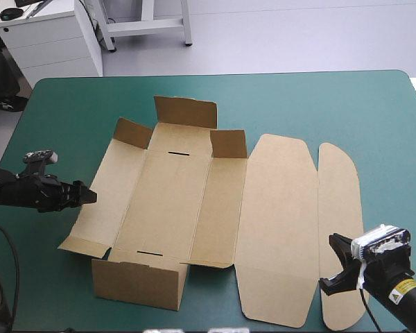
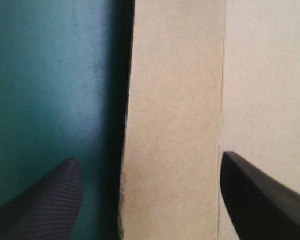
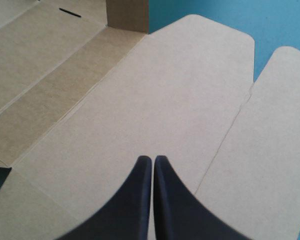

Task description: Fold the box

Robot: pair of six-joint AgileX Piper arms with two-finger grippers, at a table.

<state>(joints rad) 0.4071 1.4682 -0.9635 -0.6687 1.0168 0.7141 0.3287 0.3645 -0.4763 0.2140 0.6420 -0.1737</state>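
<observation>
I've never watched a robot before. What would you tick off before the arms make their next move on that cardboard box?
1. Left tool open: ok, its fingers stand apart.
2. Outer edge of the box's left panel between those fingers: ok, seen in the left wrist view.
3. Left panel raised upright: not ok, it lies low.
4. Near wall standing: ok.
5. Lid flat on the teal-green cover: ok.
6. Right tool, shut above the lid, clear of the board: ok.
</observation>
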